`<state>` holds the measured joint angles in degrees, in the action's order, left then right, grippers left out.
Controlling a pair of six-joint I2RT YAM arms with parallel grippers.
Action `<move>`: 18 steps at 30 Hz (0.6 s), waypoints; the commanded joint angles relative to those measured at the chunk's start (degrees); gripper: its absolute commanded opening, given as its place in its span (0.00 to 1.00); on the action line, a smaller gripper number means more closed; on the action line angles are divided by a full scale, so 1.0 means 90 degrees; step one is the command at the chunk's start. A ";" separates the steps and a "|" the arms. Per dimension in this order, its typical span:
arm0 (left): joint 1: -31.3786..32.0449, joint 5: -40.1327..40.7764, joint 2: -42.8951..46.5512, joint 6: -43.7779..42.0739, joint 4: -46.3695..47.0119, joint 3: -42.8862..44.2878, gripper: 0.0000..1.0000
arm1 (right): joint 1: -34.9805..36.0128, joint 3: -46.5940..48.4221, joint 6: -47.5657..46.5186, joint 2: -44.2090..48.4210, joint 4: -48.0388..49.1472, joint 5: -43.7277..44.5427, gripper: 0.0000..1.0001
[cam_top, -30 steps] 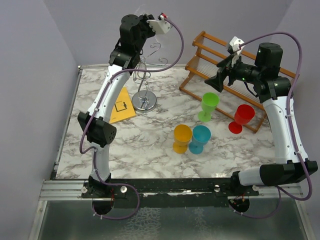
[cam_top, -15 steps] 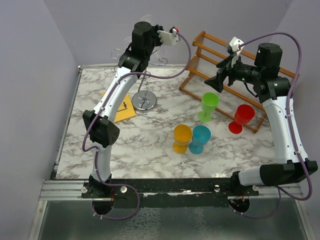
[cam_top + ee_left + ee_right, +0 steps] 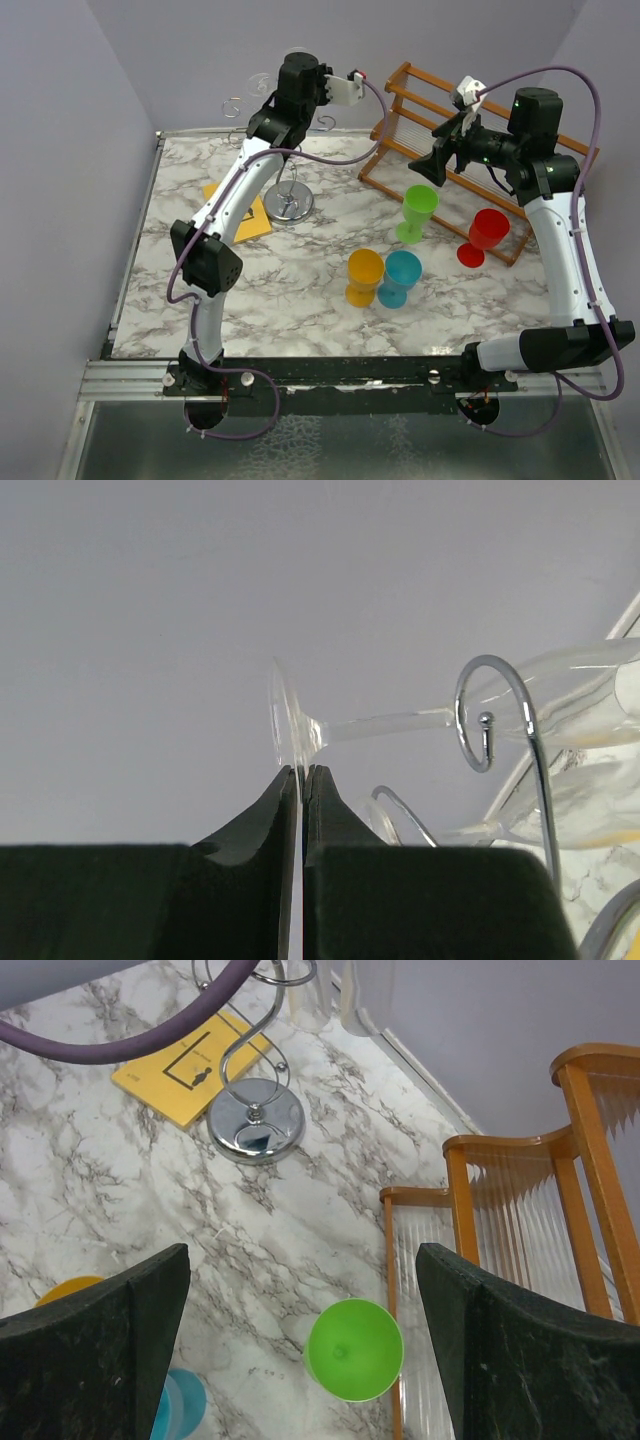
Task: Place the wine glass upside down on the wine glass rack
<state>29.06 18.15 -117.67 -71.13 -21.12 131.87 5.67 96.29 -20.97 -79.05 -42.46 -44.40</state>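
My left gripper (image 3: pixel 302 770) is shut on the thin foot of a clear wine glass (image 3: pixel 380 723), held upside down high at the back of the table. The glass stem passes through a curled arm of the chrome wine glass rack (image 3: pixel 487 720). In the top view the left gripper (image 3: pixel 288 62) is above the rack's pole, and the rack's disc base (image 3: pixel 290 203) stands on the marble. Another clear glass (image 3: pixel 560 820) shows lower on the rack. My right gripper (image 3: pixel 428 168) is open and empty, hovering above the green cup (image 3: pixel 352 1348).
A brown wooden slatted rack (image 3: pixel 440 110) stands at the back right. A green cup (image 3: pixel 418 210), a red cup (image 3: pixel 485 235), an orange cup (image 3: pixel 363 275) and a blue cup (image 3: pixel 402 275) stand mid-table. A yellow card (image 3: pixel 240 215) lies left of the rack base.
My left arm has swung to the right and down with the glass, from left of the rack's top to over it. The right arm has not moved.
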 commanded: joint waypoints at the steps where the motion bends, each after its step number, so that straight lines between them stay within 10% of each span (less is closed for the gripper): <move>1: 0.0115 0.0502 0.0069 -0.0157 -0.0030 -0.0031 0.00 | 0.0014 -0.0098 -0.0076 0.0188 0.0049 -0.0147 0.94; 18: 0.0323 0.0932 0.0243 -0.0083 -0.0547 -0.0136 0.00 | 0.0015 -0.0141 -0.0081 0.0243 0.0059 -0.0145 0.94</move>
<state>31.31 23.90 -117.67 -71.88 -26.06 131.31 5.67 95.42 -21.30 -78.04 -42.46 -44.45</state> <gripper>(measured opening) 0.040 0.943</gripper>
